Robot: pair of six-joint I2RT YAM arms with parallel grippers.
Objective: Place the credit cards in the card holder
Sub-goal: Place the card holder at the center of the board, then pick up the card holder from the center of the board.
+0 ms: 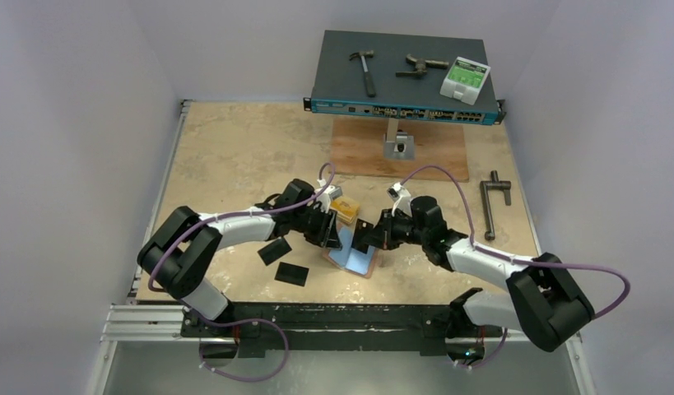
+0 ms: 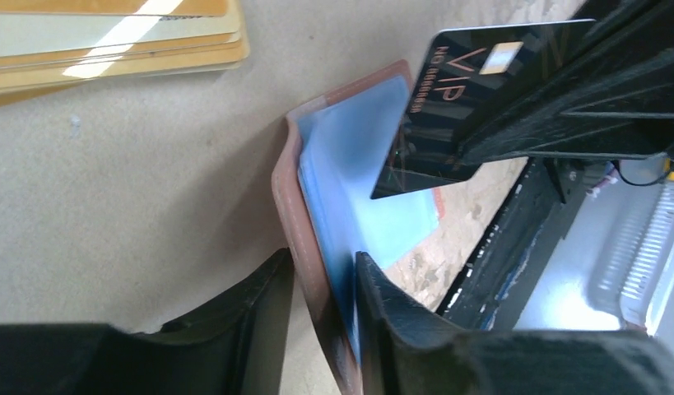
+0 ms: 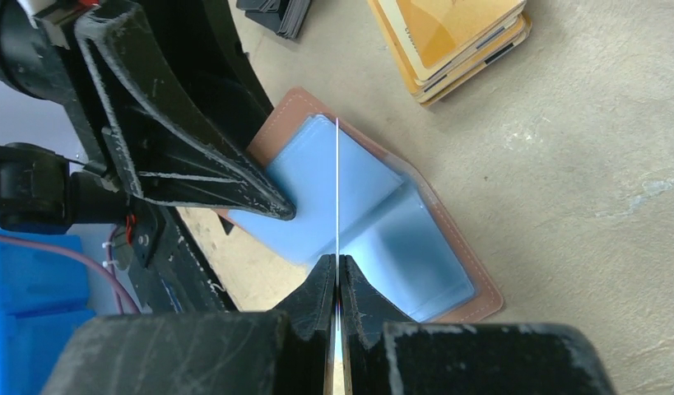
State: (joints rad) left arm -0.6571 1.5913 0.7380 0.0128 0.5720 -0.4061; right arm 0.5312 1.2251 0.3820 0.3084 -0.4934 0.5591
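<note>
Trouble could start at the mouth of the pocket. The right hand is closed tight on a thin black card marked "VIP". The card hangs on its edge just over the blue see-through pockets of the open salmon-pink folding card holder. If the card comes down a bit off, I think its corner will hit the pocket's lip and bend, or shove the holder away.

The left hand has its fingers a little apart, one on each side of the holder's raised half. I cannot tell if it squeezes. If that half slips, the pocket could flop shut.

The holder lies on the tan tabletop, close to its near edge. A stack of orange-gold cards sits just beside it, and the two hands nearly touch, so room is tight. There is more room toward the far side.
</note>
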